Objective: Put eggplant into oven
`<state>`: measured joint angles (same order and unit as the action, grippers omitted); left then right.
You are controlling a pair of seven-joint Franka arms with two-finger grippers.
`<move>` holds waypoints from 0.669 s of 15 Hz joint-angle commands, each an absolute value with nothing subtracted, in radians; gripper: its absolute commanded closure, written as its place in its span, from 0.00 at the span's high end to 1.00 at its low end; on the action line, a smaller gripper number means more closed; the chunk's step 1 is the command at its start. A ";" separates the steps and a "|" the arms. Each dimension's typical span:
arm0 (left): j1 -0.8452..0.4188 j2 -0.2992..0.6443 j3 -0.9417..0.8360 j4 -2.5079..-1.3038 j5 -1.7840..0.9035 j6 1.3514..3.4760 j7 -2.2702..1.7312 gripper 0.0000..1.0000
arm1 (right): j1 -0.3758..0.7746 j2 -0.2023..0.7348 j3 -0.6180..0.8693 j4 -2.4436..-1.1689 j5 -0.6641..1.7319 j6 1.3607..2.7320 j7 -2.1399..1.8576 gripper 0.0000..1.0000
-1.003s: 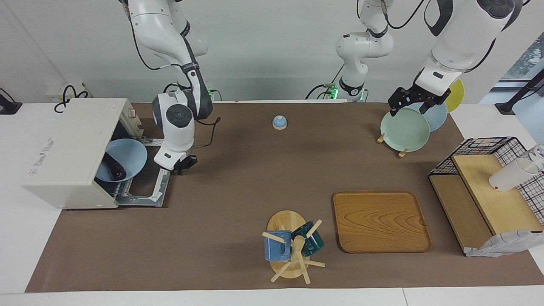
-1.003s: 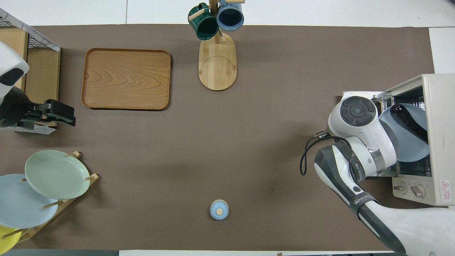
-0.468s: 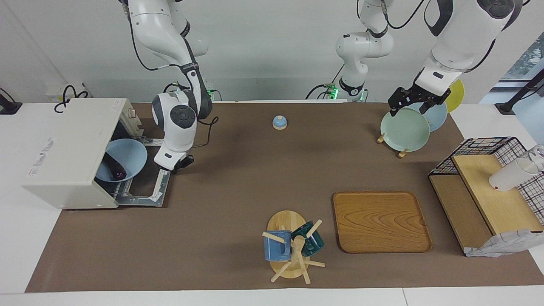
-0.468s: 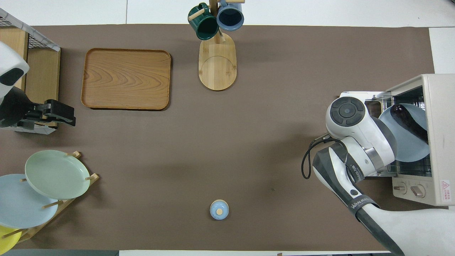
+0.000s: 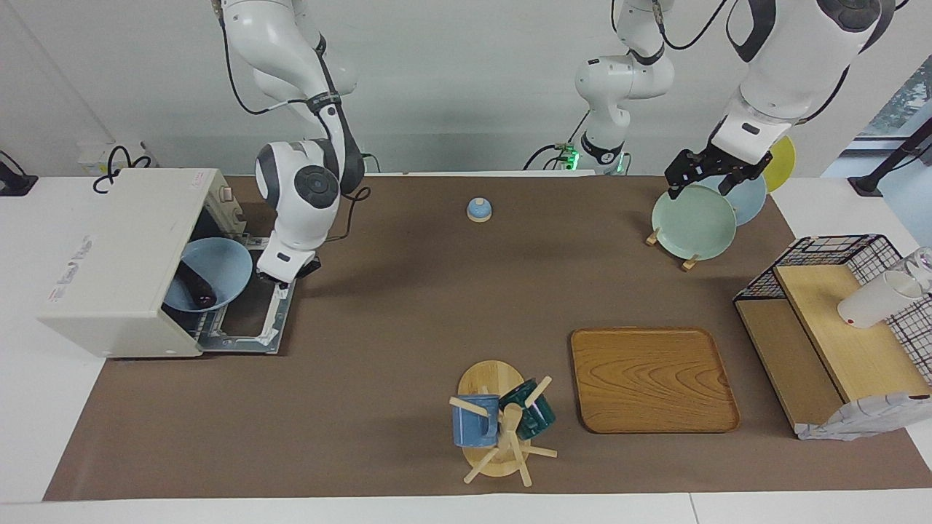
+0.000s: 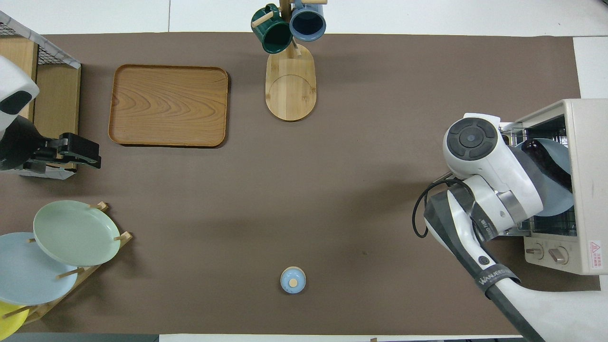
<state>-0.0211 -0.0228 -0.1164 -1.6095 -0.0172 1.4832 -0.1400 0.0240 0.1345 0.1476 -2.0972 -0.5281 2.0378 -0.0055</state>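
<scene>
Overhead view shows the eggplant [image 6: 546,159] lying on a light blue plate [image 6: 551,199] that sits partly inside the oven [image 6: 586,190], at the right arm's end of the tabletop. The plate's rim juts out over the dropped door [image 5: 251,320]. Since a second ago the right gripper [image 5: 295,273] has lifted and drawn in over the door's outer edge, fingertips pinched together and holding nothing. I judge the eggplant is delivered, and what remains is nudging the plate deeper so the door can close. The left gripper [image 5: 703,171] waits with fingers spread between the plate rack and the wooden shelf. A small blue bell [image 5: 479,209], mug tree [image 5: 499,426] and wooden tray [image 5: 652,378] stand well apart.
</scene>
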 commanded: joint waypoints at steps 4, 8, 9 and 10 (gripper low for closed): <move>-0.015 -0.026 -0.118 -1.612 -0.023 1.494 -0.147 1.00 | 0.002 0.132 0.153 -2.088 -0.292 2.083 0.018 0.00; -0.014 -0.026 -0.118 -1.612 -0.025 1.494 -0.147 1.00 | -0.002 0.179 0.153 -2.120 -0.262 2.198 0.057 0.00; -0.014 -0.026 -0.118 -1.612 -0.023 1.494 -0.147 1.00 | -0.014 0.186 0.153 -2.126 -0.262 2.209 0.057 0.00; -0.014 -0.026 -0.118 -1.612 -0.023 1.494 -0.147 1.00 | -0.026 0.187 0.153 -2.131 -0.264 2.210 0.055 0.00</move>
